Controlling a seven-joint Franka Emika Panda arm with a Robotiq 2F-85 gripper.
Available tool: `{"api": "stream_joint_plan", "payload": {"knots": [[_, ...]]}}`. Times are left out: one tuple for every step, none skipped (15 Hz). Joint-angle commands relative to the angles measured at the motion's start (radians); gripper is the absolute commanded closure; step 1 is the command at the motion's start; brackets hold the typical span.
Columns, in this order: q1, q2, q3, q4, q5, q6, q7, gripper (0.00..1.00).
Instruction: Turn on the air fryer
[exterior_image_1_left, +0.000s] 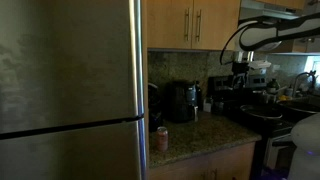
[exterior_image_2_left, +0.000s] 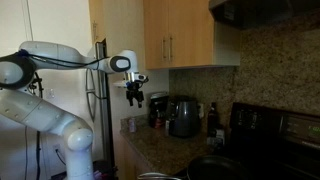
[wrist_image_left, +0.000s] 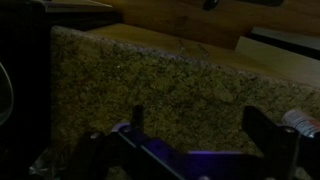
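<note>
The air fryer (exterior_image_1_left: 182, 100) is a black rounded box standing on the granite counter against the backsplash; it shows in both exterior views (exterior_image_2_left: 184, 117). My gripper (exterior_image_2_left: 134, 96) hangs in the air above the counter, apart from the air fryer, and is also seen in an exterior view (exterior_image_1_left: 240, 68). In the wrist view the gripper (wrist_image_left: 200, 128) has its fingers spread wide with nothing between them, and speckled granite lies behind them. The air fryer is not clearly seen in the wrist view.
A steel fridge (exterior_image_1_left: 70, 90) fills one side. A small red can (exterior_image_1_left: 162, 138) stands near the counter's front edge. A black stove (exterior_image_1_left: 262, 115) with a dark pan is beside the counter. Wooden cabinets (exterior_image_2_left: 180, 35) hang above. Another dark appliance (exterior_image_2_left: 158, 108) stands next to the air fryer.
</note>
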Motion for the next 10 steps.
{"api": "stream_joint_plan", "payload": {"knots": [[0.002, 0.001, -0.001, 0.003, -0.001, -0.003, 0.001, 0.0], [0.002, 0.001, -0.001, 0.003, -0.001, -0.003, 0.001, 0.0], [0.002, 0.001, -0.001, 0.003, -0.001, -0.003, 0.001, 0.0], [0.002, 0.001, -0.001, 0.003, -0.001, -0.003, 0.001, 0.0], [-0.008, 0.025, 0.016, -0.008, -0.023, 0.046, 0.019, 0.0], [-0.003, 0.063, 0.028, -0.021, -0.033, 0.115, 0.024, 0.0], [0.018, 0.091, 0.03, -0.049, -0.017, 0.225, 0.016, 0.0], [0.055, 0.087, 0.023, -0.06, 0.034, 0.299, 0.001, 0.0], [0.075, 0.105, 0.032, -0.076, 0.064, 0.384, 0.002, 0.0], [0.095, 0.143, 0.035, -0.091, 0.089, 0.47, -0.002, 0.0]]}}
